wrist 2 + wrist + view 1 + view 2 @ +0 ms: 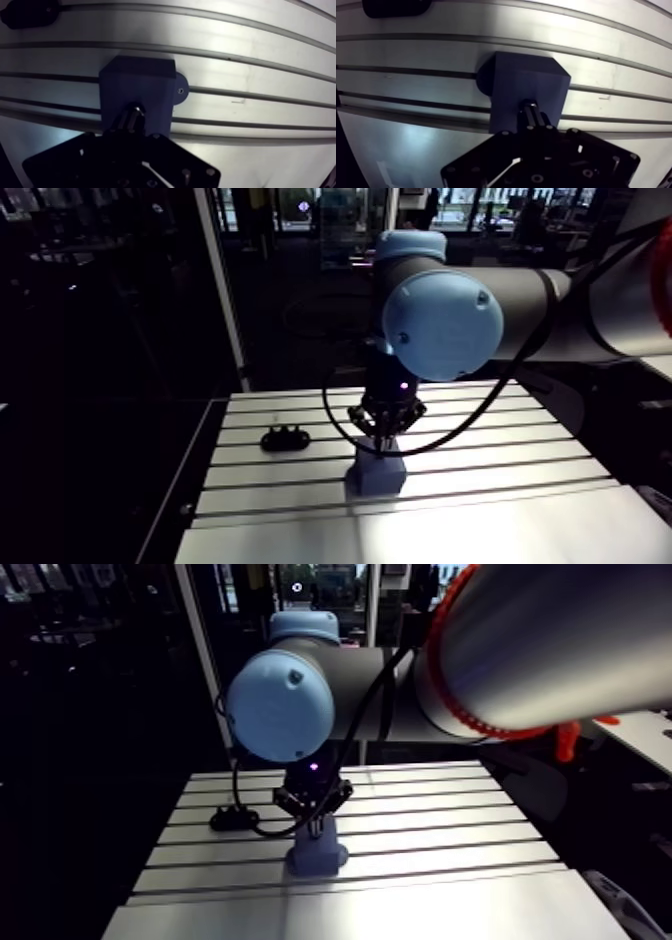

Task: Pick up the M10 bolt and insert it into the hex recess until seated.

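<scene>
Since the claw (535, 114) is clamped on the threaded, shiny M10 bolt (132, 112) directly over the matte dark-blue block (528, 82), hiding the hex recess, a slightly rotated or tilted bolt may catch the block's top and jam. Beneath the block, the slotted aluminium table (480, 438) looks smooth.

Dark blue block (528, 82), silver table (411, 52) striped with dark slots, seemingly black holder (285, 439).
</scene>
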